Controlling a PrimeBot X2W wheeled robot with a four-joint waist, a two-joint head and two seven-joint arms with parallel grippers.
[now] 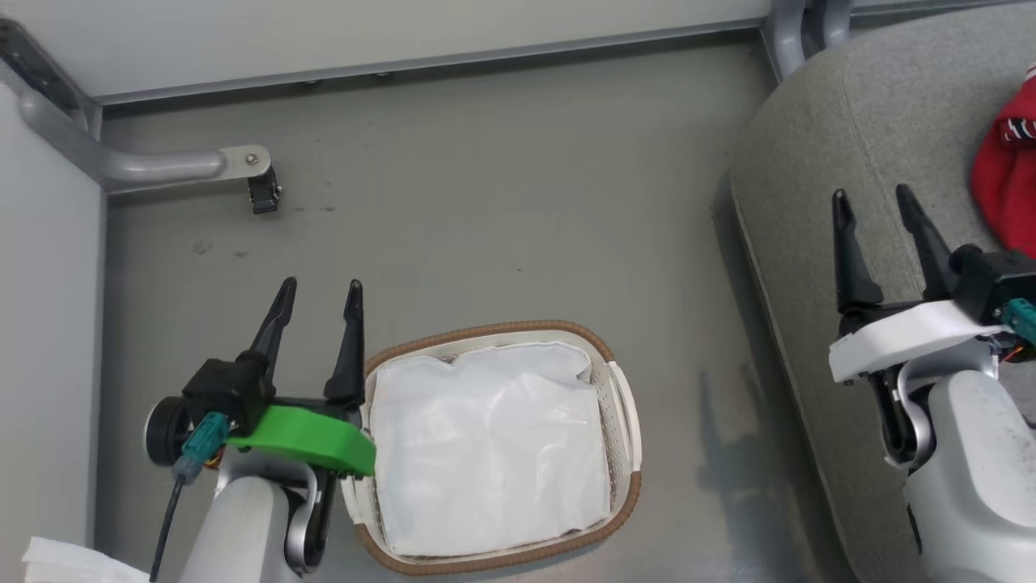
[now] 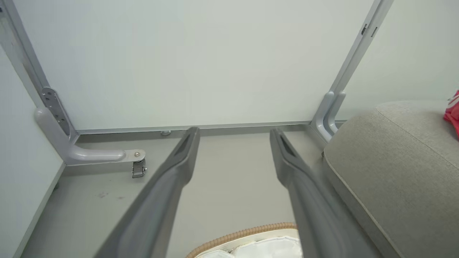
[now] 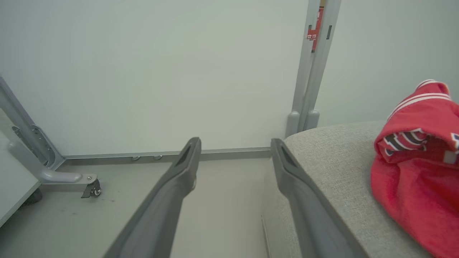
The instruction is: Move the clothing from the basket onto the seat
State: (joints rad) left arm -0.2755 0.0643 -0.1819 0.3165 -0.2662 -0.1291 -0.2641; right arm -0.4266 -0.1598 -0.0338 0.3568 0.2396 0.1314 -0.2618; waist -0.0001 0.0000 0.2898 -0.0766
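Observation:
Red clothing with white stripes and lettering lies bunched on the grey seat at the far right; it looks large in the right wrist view and peeks in at the left wrist view's edge. The oval basket stands on the floor and holds just its white liner. My left gripper is open beside the basket's left rim, holding nothing. My right gripper is open over the seat's left edge, left of the clothing and apart from it.
A grey metal partition foot with a small caster stands on the floor at the back left. White wall panels close off the back and left. A white cloth corner shows at the lower left. Grey floor lies between basket and wall.

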